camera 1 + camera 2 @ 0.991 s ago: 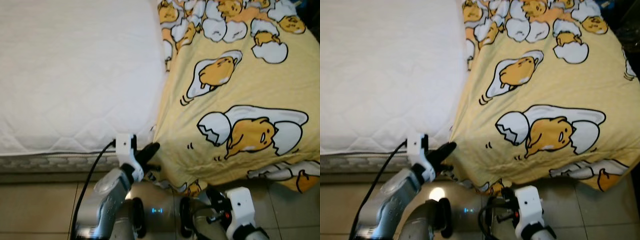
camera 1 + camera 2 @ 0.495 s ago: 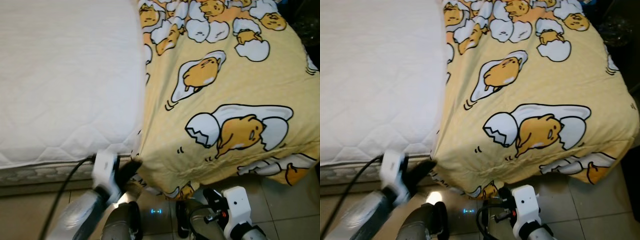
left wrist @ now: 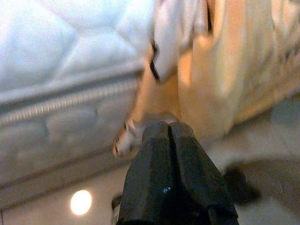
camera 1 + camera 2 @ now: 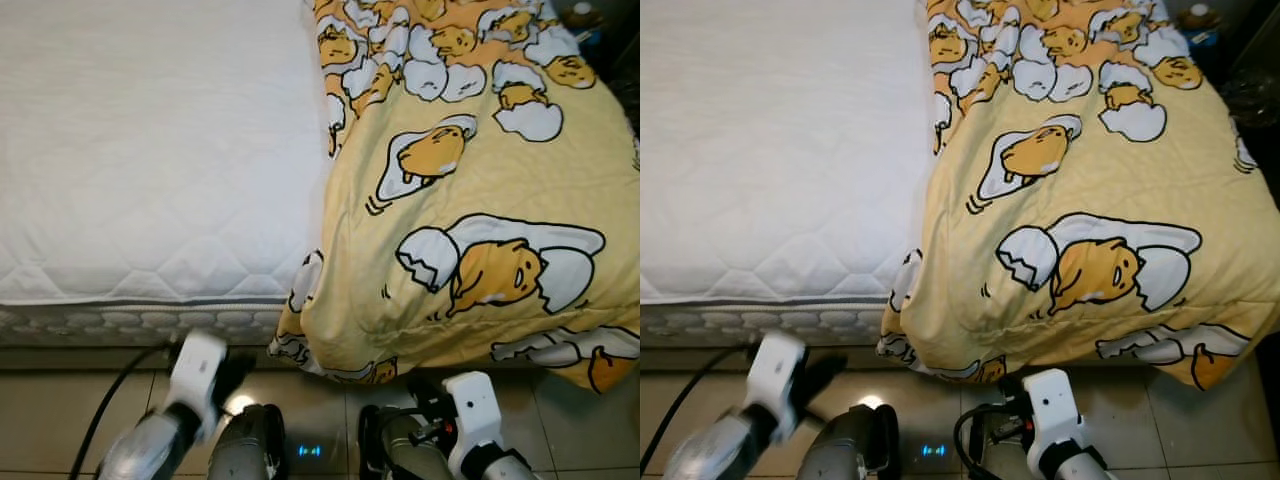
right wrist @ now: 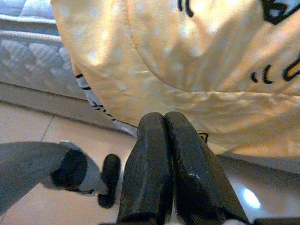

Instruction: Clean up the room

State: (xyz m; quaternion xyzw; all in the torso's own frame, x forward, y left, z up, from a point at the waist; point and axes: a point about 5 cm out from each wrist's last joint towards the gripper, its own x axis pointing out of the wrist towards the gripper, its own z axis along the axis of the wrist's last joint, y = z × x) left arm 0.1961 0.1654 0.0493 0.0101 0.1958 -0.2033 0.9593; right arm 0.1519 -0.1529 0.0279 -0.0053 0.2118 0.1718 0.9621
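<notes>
The yellow quilt printed with cartoon eggs and yolk figures (image 4: 480,230) covers the right half of the white quilted mattress (image 4: 150,150), its near left corner sagging over the bed's near edge toward the tiled floor (image 4: 1200,440). The left gripper (image 3: 169,130) hangs low just in front of that corner with its fingers pressed together on nothing, and the right gripper (image 5: 164,121), equally clenched and empty, sits below the quilt's near hem. To spread the quilt well, I judge the left gripper should part its fingers, pinch the hanging corner firmly at the hem, then draw it leftward across the bare mattress; no readable writing or brand shows.
</notes>
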